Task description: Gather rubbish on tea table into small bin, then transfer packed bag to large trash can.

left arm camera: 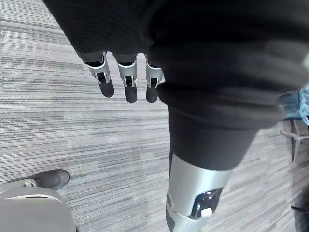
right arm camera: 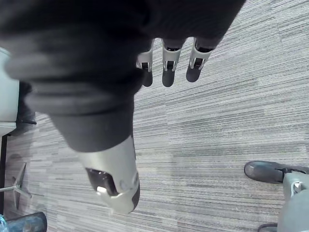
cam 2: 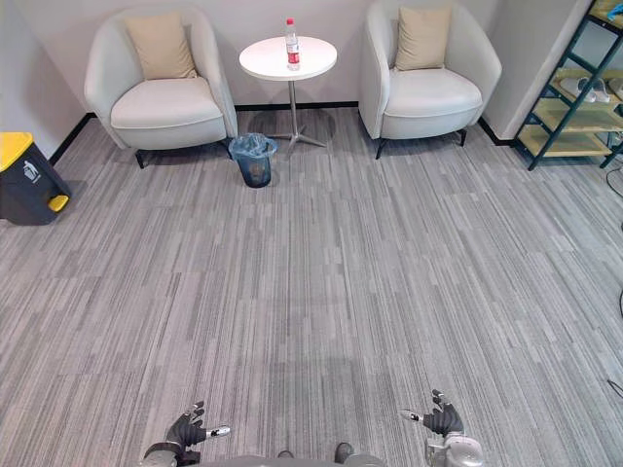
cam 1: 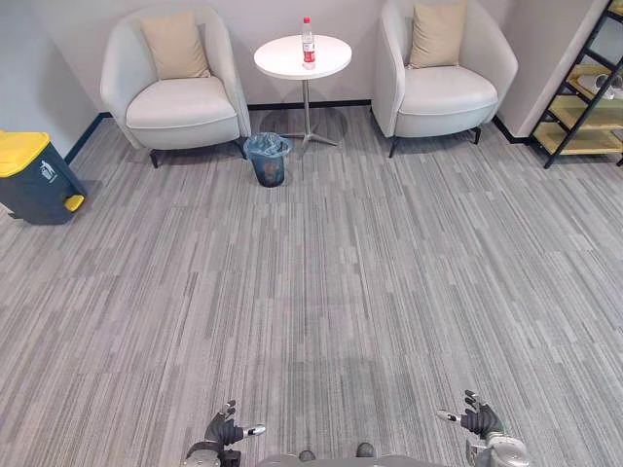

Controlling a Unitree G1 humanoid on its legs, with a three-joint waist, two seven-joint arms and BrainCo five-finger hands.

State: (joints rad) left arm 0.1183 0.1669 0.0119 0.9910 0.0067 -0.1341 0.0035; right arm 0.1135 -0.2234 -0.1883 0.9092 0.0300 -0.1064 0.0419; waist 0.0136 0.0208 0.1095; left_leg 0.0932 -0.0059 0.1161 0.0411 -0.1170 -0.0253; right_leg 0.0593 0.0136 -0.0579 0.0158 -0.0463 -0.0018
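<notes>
A: Where do we log the rubbish?
B: One bottle (cam 1: 308, 43), upright on the round tea table (cam 1: 331, 60). Small bin (cam 1: 269, 161), blue-lined, on the floor just beside the table's base. Yellow-lidded large trash can (cam 1: 34, 180) far left.
A: Hands?
B: Left hand (cam 1: 225, 429) and right hand (cam 1: 479, 418) low over the carpet, fingers relaxed, empty.

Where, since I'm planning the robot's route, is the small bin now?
In the left eye view the small bin stands on the far carpet, between the left armchair and the round table.
</notes>
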